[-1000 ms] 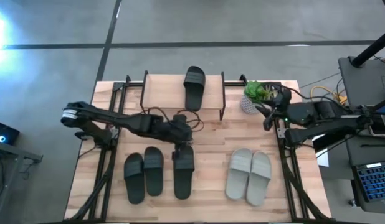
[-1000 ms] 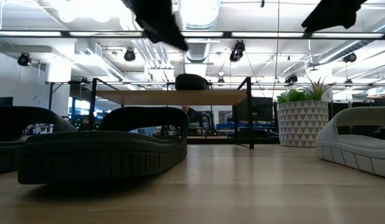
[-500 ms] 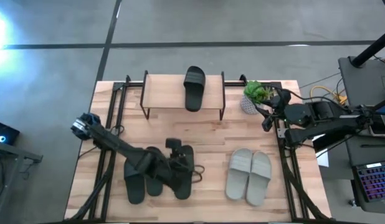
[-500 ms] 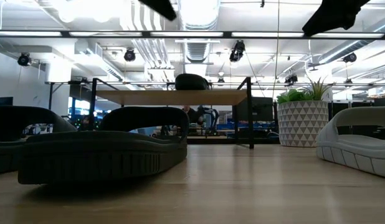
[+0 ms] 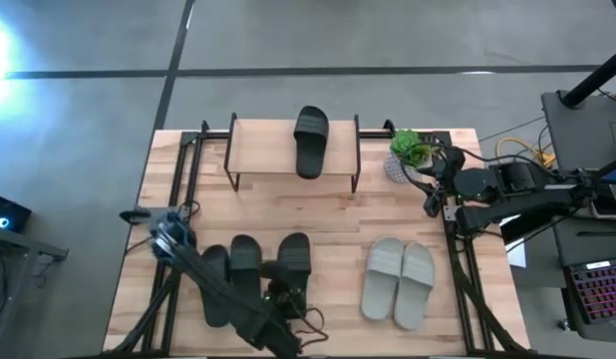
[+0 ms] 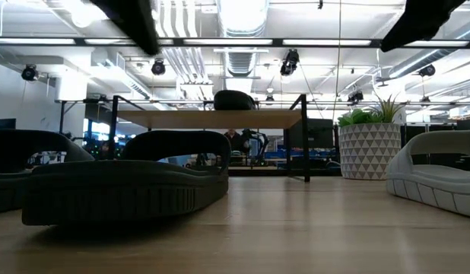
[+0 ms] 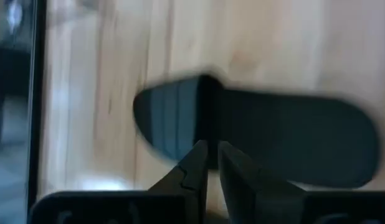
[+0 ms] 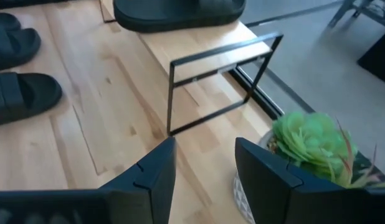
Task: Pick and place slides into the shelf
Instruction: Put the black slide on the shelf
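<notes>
While one black slide lies on the shelf, the left pincer, fingers nearly closed and empty, hovers above another black slide on the counter. Beside the potted plant, the right pincer waits open.

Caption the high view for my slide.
One black slide on the shelf, three black and two grey-green slides on the table, left gripper over them.

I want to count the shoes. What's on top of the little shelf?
One black slide lies on the shelf top board, near the middle. Nothing else is on it. Under the board, the low view shows no shoes.
</notes>
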Tool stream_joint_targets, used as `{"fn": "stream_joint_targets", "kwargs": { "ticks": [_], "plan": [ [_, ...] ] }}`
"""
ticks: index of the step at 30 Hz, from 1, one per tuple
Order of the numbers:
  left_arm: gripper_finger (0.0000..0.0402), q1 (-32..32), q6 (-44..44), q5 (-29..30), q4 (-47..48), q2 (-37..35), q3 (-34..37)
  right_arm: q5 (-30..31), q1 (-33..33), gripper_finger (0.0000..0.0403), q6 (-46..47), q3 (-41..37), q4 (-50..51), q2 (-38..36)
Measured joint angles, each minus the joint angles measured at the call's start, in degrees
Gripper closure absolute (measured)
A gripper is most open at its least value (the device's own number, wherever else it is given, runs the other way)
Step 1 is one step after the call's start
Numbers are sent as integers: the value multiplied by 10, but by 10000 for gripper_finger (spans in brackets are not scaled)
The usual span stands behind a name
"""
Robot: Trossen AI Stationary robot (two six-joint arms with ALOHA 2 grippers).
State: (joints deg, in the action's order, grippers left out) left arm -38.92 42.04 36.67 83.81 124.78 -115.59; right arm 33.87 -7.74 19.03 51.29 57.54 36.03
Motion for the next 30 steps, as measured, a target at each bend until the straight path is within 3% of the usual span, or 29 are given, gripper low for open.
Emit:
{"fn": "stream_joint_targets", "kwargs": {
  "ticks": [4,9,16,21,24,30],
  "plan": [
    [378,4,37,-39,44,29,-29,0,0,249,5,0,19,0],
    [378,11,-32,-30,24,32,-44,1,0,253,7,0,25,0],
    [370,17,-19,-34,-23,34,-30,5,0,253,10,0,25,0],
    [328,29,92,-6,-2,37,-21,7,0,252,15,0,25,0],
    [293,32,102,26,11,37,-21,7,0,255,15,0,25,0],
    [246,31,93,36,-59,37,12,7,0,255,4,0,29,0]
  ]
}}
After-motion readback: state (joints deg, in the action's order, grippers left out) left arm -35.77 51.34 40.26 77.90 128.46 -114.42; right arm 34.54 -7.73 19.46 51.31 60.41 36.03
